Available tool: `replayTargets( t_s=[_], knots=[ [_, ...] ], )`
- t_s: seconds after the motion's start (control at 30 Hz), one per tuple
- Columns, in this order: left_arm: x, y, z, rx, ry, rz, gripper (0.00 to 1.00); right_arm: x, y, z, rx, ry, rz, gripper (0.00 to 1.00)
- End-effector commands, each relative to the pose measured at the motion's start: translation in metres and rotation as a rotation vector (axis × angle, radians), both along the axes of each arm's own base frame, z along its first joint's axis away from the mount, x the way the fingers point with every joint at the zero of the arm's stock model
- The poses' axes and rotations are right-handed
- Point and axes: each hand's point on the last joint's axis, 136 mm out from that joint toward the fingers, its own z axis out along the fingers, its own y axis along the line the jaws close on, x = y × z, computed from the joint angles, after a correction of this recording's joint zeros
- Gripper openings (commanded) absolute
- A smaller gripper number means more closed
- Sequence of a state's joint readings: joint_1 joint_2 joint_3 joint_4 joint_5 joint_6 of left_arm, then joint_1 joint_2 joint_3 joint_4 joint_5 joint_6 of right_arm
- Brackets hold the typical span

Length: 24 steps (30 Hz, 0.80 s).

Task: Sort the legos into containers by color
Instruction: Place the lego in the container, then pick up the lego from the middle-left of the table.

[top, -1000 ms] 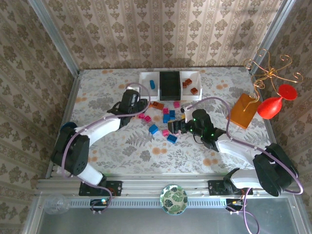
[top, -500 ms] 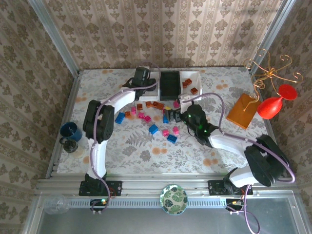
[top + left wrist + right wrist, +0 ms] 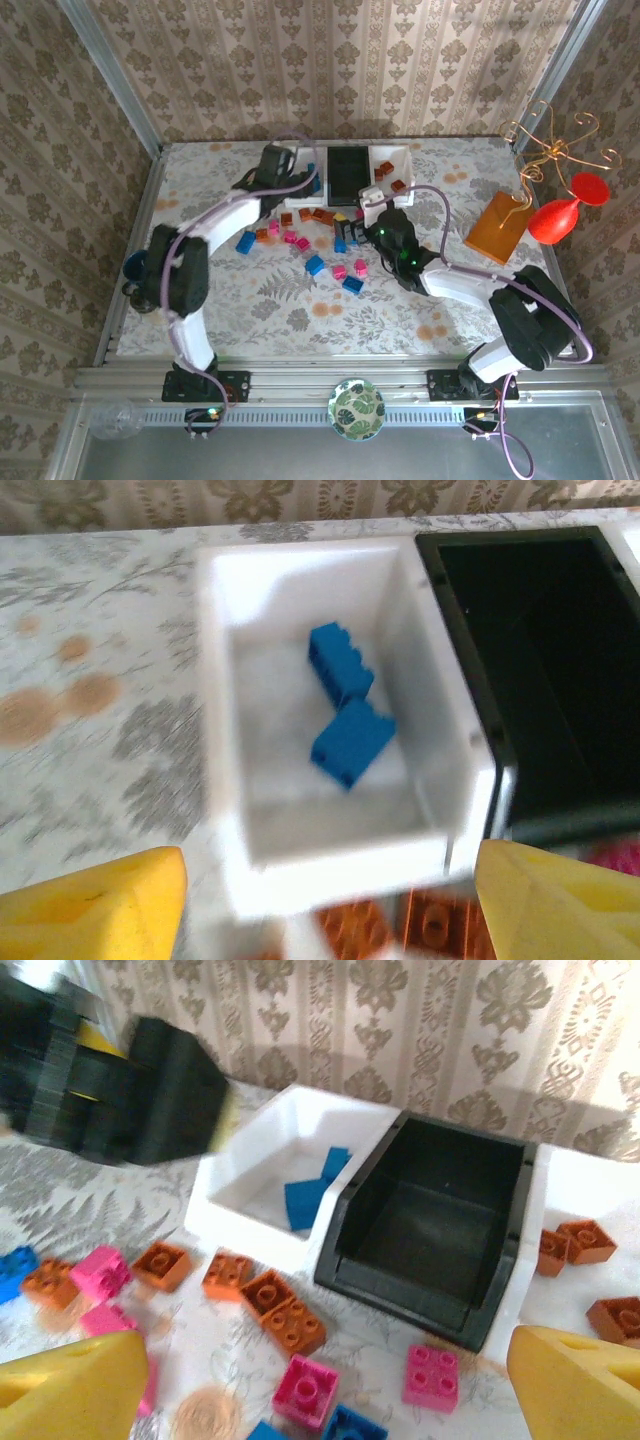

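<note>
Your right gripper is cut off to yellow tips, both spread wide and empty. Loose legos dot the floral table before the black tray. Left of it, a white tray holds two blue bricks. Right of it, the other white tray holds three orange bricks. Wallpaper stands behind.

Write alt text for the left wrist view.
A white tray holds two blue bricks close together, seen from above by the open left gripper, whose yellow fingers frame the bottom corners. An empty black tray sits right beside it, and orange bricks lie on the floral tablecloth just in front.
</note>
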State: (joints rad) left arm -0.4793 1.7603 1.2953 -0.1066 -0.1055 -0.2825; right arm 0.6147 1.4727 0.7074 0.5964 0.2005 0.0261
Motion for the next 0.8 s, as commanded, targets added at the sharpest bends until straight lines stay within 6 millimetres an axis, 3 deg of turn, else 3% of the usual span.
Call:
replayTargets(
  t_s=[0.0, 0.03, 0.07, 0.13, 0.23, 0.27, 0.53, 0.6, 0.77],
  knots=[
    [-0.04, 0.053, 0.0, 0.047, -0.025, 0.06, 0.79, -0.026, 0.01, -0.001, 0.02, 0.017, 0.11, 0.94],
    [-0.057, 0.072, -0.01, 0.067, 0.003, 0.083, 0.8, -0.03, 0.012, -0.007, 0.027, 0.035, 0.125, 0.94],
    [-0.073, 0.089, -0.021, 0.084, 0.041, 0.107, 0.81, -0.035, 0.013, 0.002, 0.054, 0.024, 0.138, 0.94],
    [-0.096, 0.118, -0.04, 0.09, 0.108, 0.157, 0.83, -0.038, 0.017, 0.001, 0.075, 0.035, 0.153, 0.94],
    [-0.114, 0.137, -0.065, 0.035, 0.21, 0.189, 0.85, -0.038, 0.023, 0.004, 0.105, 0.036, 0.169, 0.95],
    [-0.116, 0.14, -0.073, 0.018, 0.25, 0.195, 0.85, -0.037, 0.027, -0.008, 0.096, 0.065, 0.175, 0.95],
    [-0.104, 0.141, -0.112, 0.035, 0.381, 0.21, 0.77, -0.041, 0.023, -0.011, 0.09, 0.068, 0.164, 0.95],
    [-0.098, 0.138, -0.118, 0.034, 0.397, 0.2, 0.75, -0.043, 0.019, 0.001, 0.1, 0.044, 0.158, 0.95],
    [-0.087, 0.139, -0.131, 0.049, 0.422, 0.207, 0.67, -0.043, 0.018, 0.0, 0.098, 0.045, 0.157, 0.95]
  ],
)
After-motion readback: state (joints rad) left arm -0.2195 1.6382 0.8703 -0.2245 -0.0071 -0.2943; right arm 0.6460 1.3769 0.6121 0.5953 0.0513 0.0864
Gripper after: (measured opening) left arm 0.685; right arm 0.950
